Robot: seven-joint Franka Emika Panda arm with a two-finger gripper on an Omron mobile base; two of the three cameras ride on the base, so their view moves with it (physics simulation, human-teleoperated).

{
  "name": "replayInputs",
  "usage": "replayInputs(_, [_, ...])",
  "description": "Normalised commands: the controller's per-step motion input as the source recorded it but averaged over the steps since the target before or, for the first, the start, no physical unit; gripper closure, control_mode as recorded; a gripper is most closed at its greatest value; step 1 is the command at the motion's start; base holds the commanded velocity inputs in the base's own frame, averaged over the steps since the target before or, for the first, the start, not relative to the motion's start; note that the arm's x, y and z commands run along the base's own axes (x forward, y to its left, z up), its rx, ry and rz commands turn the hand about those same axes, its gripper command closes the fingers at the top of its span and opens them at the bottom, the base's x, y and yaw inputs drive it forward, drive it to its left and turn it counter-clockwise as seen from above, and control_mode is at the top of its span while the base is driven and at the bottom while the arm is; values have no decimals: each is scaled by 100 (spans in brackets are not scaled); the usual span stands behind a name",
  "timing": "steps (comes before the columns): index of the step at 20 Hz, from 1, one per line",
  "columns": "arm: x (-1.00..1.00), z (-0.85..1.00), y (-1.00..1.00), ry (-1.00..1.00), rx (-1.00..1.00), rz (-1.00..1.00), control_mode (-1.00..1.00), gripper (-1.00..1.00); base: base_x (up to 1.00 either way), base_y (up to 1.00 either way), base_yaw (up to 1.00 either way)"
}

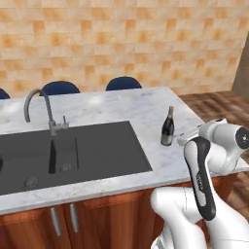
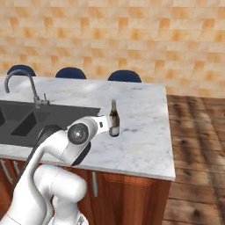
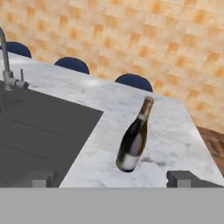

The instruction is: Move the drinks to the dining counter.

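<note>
At centre frame, a dark wine bottle (image 3: 133,140) stands on the marble dining counter (image 3: 175,131), just right of the black sink (image 3: 39,131). The gripper (image 3: 111,178) sits low, fingers (image 3: 183,178) spread wide, grasping nothing.

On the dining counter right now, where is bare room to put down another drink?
Bare marble lies beyond the wine bottle toward the blue chairs, and between the bottle and the dining counter end at the wooden floor. The black sink and tap fill the other side. The open gripper crowds the bottle's near side.
</note>
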Motion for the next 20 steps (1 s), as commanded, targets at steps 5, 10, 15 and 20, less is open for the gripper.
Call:
replayInputs(5, [0,0,0,0,0,0,100,-100,-74,-9,-40])
replayInputs(10, [0,0,0,0,0,0,100,-100,-14,0,-56])
replayInputs(15, [0,0,0,0,0,0,100,-100,0,-1,-61])
replayInputs(20, [0,0,0,0,0,0,100,-100,0,-3,-56])
